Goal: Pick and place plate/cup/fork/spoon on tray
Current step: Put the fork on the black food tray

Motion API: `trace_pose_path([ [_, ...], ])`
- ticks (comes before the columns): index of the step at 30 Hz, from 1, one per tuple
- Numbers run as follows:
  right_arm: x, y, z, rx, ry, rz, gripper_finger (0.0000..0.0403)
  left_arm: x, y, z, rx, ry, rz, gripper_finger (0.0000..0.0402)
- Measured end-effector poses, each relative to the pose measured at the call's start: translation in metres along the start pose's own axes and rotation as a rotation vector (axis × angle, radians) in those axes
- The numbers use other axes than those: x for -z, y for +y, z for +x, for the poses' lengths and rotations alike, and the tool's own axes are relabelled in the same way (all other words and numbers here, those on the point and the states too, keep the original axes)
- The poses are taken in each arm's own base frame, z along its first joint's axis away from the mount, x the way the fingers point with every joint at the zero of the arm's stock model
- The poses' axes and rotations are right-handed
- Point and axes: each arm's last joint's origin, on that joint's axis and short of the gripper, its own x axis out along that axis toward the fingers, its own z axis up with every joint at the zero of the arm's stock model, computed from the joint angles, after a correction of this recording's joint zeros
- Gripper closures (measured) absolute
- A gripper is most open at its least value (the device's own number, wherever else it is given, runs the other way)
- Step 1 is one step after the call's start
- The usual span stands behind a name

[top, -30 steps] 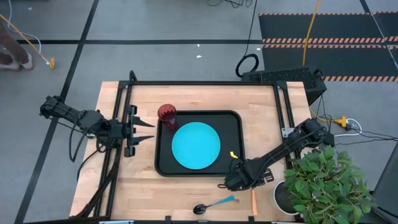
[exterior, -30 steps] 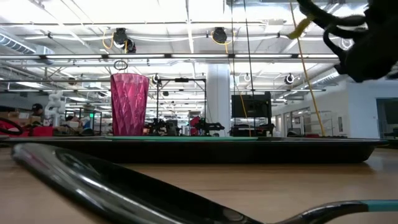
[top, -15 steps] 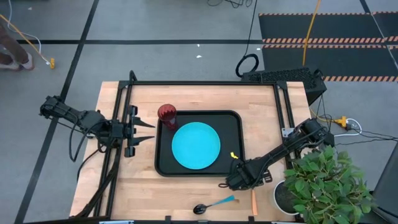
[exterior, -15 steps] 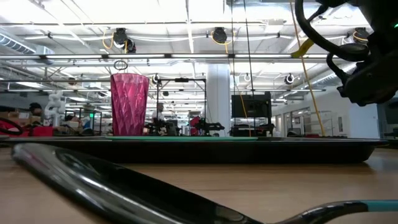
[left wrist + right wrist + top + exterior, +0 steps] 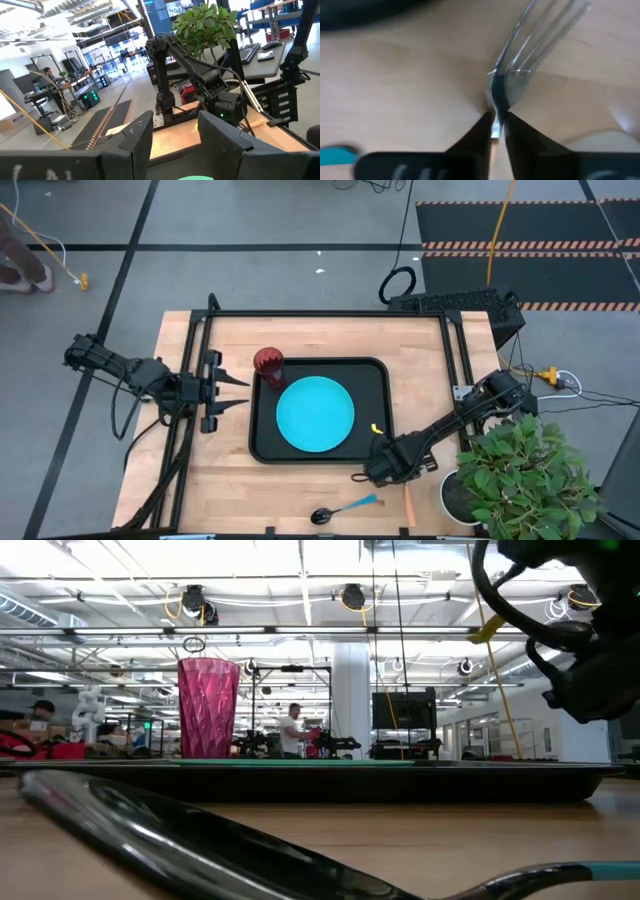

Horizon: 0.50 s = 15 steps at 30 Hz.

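From above, the plate [image 5: 315, 414] and cup [image 5: 268, 363] sit on the tray [image 5: 379, 372]. The right claw [image 5: 362, 476] has barely moved in the last second, staying low on the desk [image 5: 300, 490] near the spoon [image 5: 345, 509]. The left claw [image 5: 235, 391] waits spread open and empty.

At desk level, the right arm has dipped slightly.

The right wrist camera shows the fingers pinched on the fork [image 5: 520, 75], so lifting toward the tray likely comes next.

fork [image 5: 520, 75]: tine tips cut by frame edge, handle hidden behind right tool [image 5: 495, 131] | spoon [image 5: 200, 840]: blurred
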Motion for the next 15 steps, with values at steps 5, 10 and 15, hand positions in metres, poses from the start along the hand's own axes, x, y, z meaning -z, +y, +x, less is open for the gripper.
trace_pose_path([
  [5, -0.003, -0.003, -0.001, 0.044, 0.058, -0.02, 0.0389, 0.0, 0.0, 0.0, -0.006, 0.005, -0.03, 0.0241],
  [10, -0.003, -0.004, -0.006, 0.036, 0.08, -0.045, 0.0398, 0.001, 0.0, 0.0, -0.003, 0.016, -0.045, 0.0241],
  [15, 0.003, -0.013, -0.028, -0.034, 0.076, -0.028, 0.0402, 0.002, 0.0, 0.0, 0.0, 0.025, -0.045, 0.0241],
])
